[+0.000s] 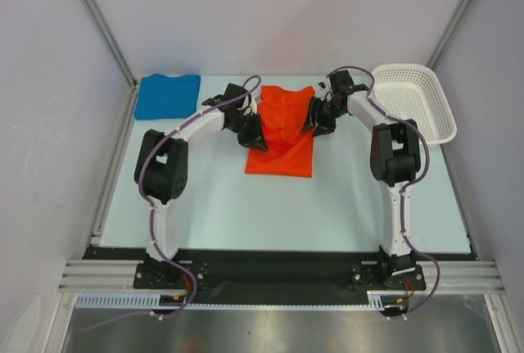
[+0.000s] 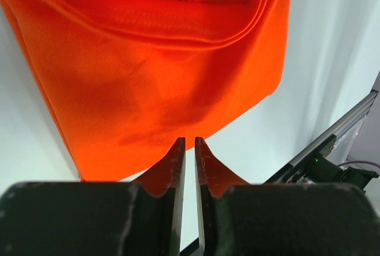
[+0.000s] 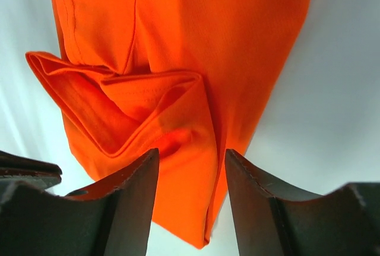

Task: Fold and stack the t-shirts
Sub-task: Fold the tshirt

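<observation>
The orange-red t-shirt [image 1: 281, 136] lies on the table's middle back, its sides folded in to a narrow strip. The blue t-shirt [image 1: 168, 96] lies folded at the back left. My left gripper [image 1: 257, 142] is at the orange shirt's left edge. In the left wrist view it [image 2: 190, 140] is shut with only a thin gap, nothing between the jaws, its tips at the edge of the orange cloth [image 2: 154, 78]. My right gripper [image 1: 312, 126] is at the shirt's right edge. In the right wrist view it [image 3: 191, 152] is open over a folded-in sleeve [image 3: 148, 107].
A white perforated basket [image 1: 426, 119] stands at the back right, beside my right arm. The pale table [image 1: 270, 205] runs to a black rail along the near edge. Grey walls with metal posts close in the back and both sides.
</observation>
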